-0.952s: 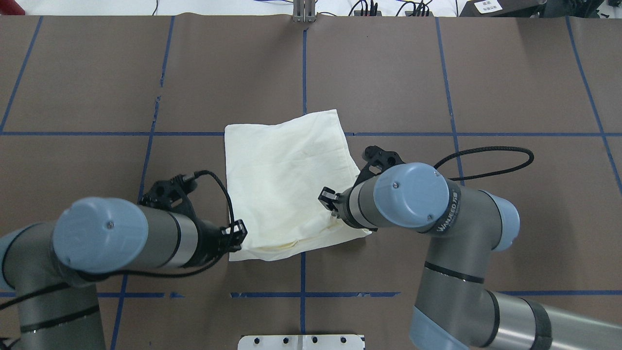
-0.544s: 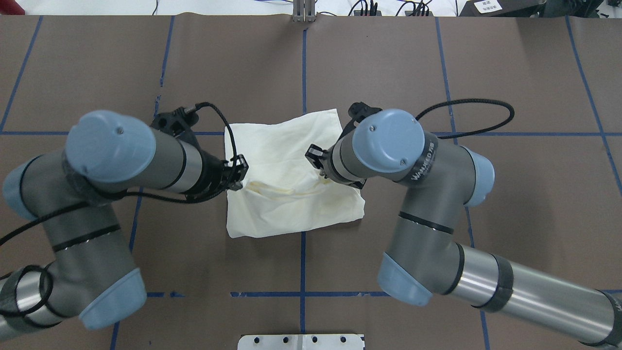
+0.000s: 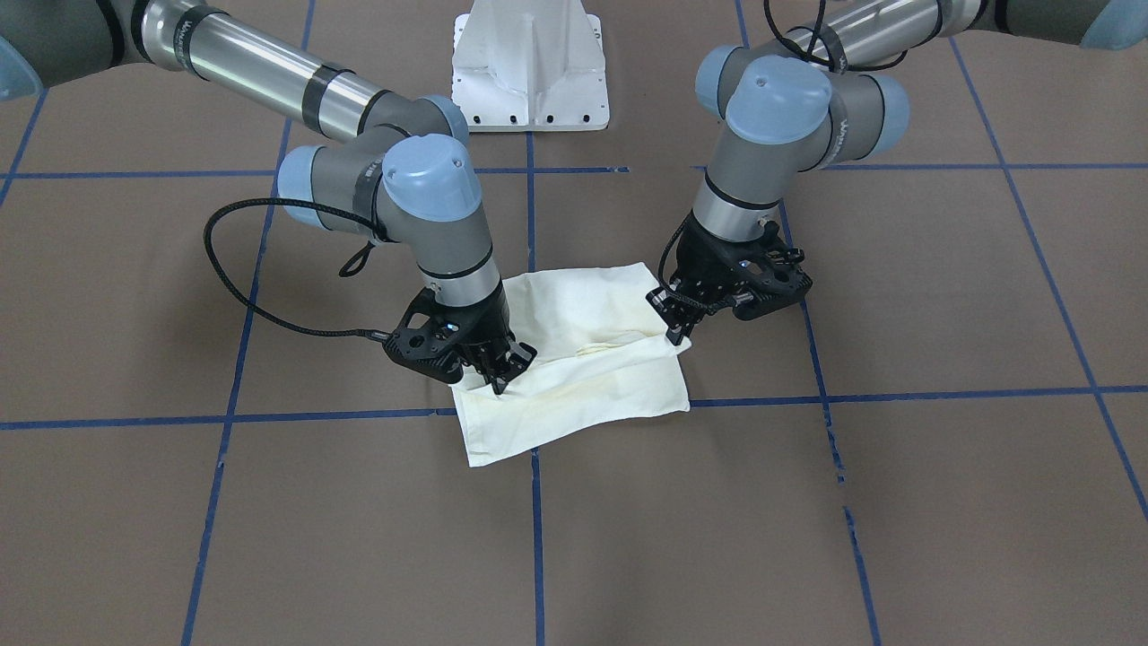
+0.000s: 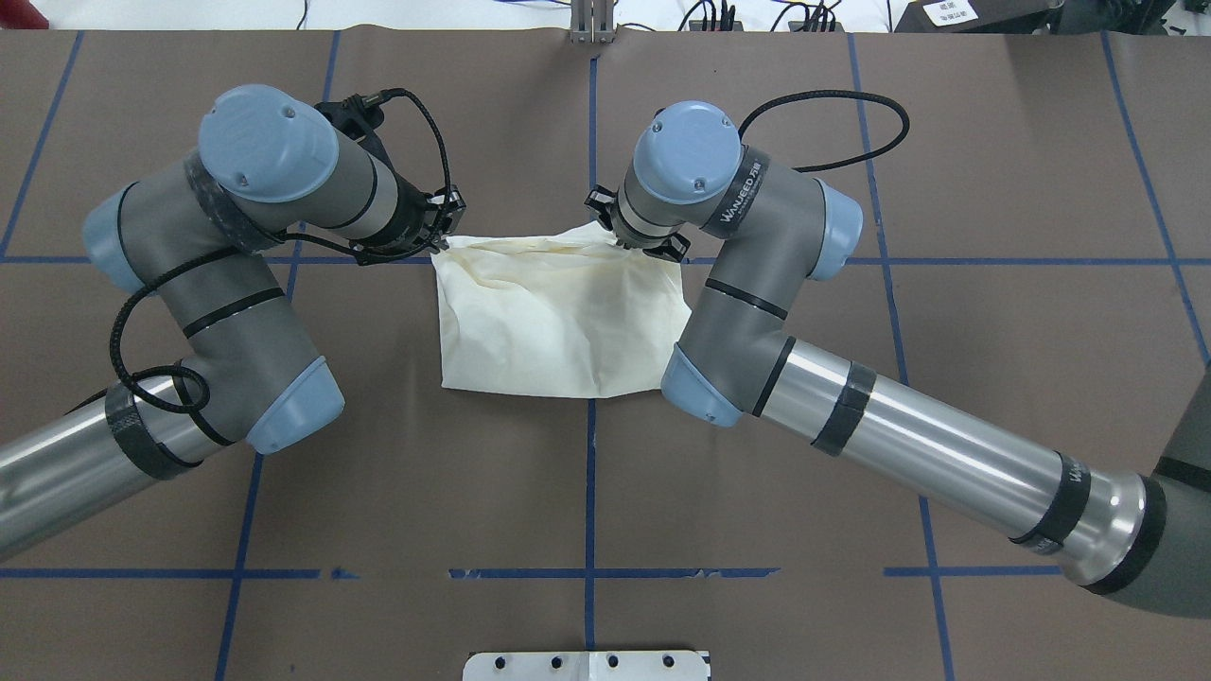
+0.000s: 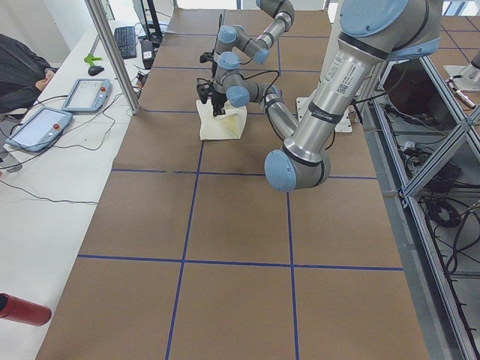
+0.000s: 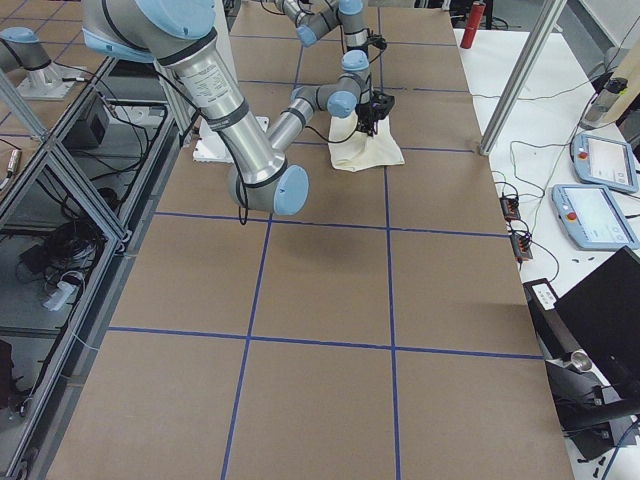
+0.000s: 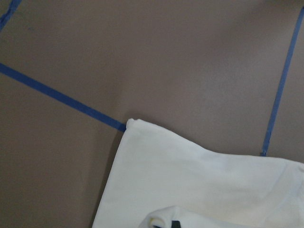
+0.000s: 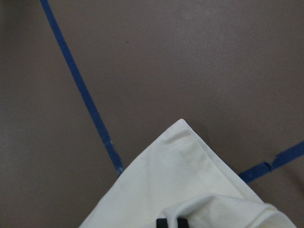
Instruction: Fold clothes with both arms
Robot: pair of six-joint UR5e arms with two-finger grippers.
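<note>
The cream shirt [image 4: 558, 322] lies folded near the table's middle, plain side up, with no print showing. My left gripper [image 4: 445, 238] is shut on the folded-over layer at the shirt's far left corner. My right gripper [image 4: 620, 242] is shut on the same layer at the far right corner. In the front-facing view the left gripper [image 3: 674, 336] and the right gripper [image 3: 502, 381] pinch that raised edge above the shirt [image 3: 592, 386]. Each wrist view shows a pinched cloth fold at its bottom edge, over the lower layer [image 7: 190, 185] [image 8: 175, 180].
Blue tape lines [image 4: 590, 142] grid the brown table cover. The white pedestal base [image 3: 529, 67] stands at the robot's side. Tablets [image 5: 37, 127] and cables lie on the white bench beyond the table's far edge, with a red cylinder [image 5: 22, 309] near it.
Both grippers have carried the shirt's near edge away from the robot, over the cloth to its far edge. The shirt now shows about half as deep.
</note>
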